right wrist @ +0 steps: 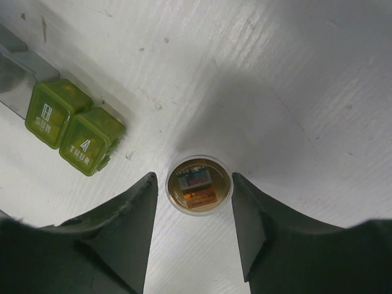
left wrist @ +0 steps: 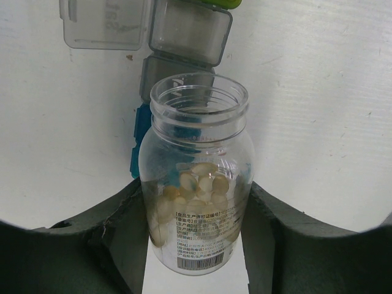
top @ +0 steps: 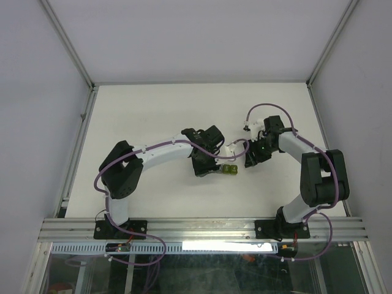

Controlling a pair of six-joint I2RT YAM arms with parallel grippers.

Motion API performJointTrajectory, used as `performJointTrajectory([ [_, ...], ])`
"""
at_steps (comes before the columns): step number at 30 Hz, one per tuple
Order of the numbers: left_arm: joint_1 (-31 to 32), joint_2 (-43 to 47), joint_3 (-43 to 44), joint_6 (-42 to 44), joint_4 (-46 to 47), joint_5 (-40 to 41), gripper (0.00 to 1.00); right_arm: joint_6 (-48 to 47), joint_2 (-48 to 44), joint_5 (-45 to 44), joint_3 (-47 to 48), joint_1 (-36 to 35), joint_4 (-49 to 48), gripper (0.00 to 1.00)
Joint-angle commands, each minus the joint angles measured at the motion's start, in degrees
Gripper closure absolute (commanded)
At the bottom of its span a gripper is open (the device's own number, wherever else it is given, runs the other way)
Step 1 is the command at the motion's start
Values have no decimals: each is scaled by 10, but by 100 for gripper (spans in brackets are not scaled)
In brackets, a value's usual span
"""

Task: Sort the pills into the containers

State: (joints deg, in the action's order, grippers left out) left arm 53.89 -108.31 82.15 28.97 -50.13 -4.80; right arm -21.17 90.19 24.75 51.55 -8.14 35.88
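Observation:
My left gripper [left wrist: 196,186] is shut on a clear, uncapped pill bottle [left wrist: 197,141], which is tipped toward the containers. Pale oval pills [left wrist: 205,184] lie heaped inside the bottle. The containers [left wrist: 187,30] are a joined strip just past the bottle's mouth: grey compartments, one with its clear lid [left wrist: 104,24] swung open, and a teal one [left wrist: 142,122] partly behind the bottle. My right gripper [right wrist: 193,179] stands open around a round white cap [right wrist: 198,184] lying inside-up on the table, with a small gap on each side. Two shut green compartments [right wrist: 64,125] lie to its left.
From above, both grippers meet at mid-table, the left gripper [top: 211,166] and the right gripper [top: 250,160] either side of the strip's green end [top: 229,169]. White walls and metal frame posts [top: 79,131] bound the white table.

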Motion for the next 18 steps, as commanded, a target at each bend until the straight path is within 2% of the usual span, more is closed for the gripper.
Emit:
performJointTrajectory([
  [1, -4, 1, 28, 5, -5, 12, 100, -8, -8, 2, 25, -3, 0, 41],
  [5, -3, 2, 21, 28, -7, 17, 100, -11, -14, 4, 25, -3, 2, 29],
  [18, 2, -10, 39, 39, -34, 6, 100, -14, -16, 12, 28, 1, 7, 23],
])
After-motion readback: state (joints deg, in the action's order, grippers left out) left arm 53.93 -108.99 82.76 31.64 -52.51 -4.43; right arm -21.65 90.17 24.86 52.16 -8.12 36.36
